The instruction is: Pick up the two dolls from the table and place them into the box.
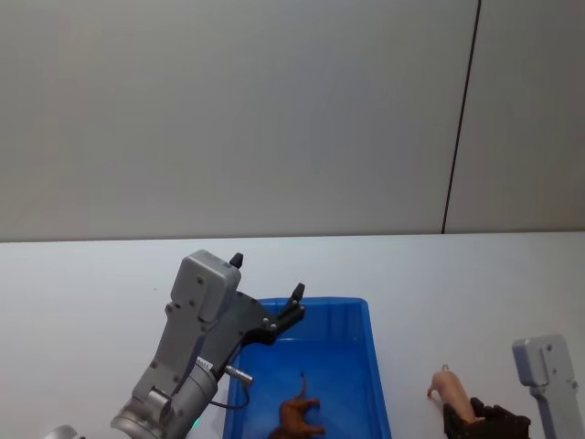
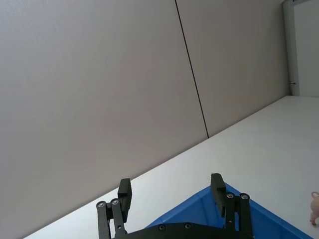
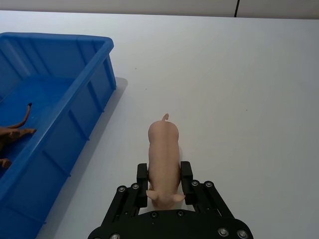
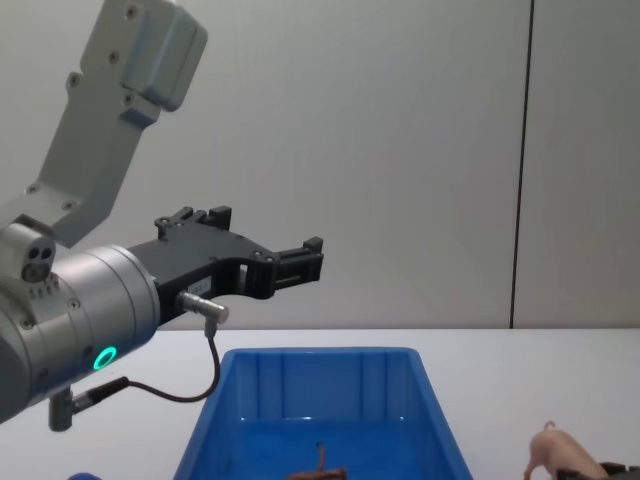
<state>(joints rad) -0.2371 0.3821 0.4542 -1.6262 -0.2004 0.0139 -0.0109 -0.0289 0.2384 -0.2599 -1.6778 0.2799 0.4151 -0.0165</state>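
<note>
The right gripper gripped the pale pink doll at its head end as it lay on the white table, just right of the blue box. The reddish-brown doll lay inside the box (at its near end), while the left gripper hovered over the box, fingers apart and empty.

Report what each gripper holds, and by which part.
Right gripper holds the pink doll by its head end; left gripper is open, holding nothing.
</note>
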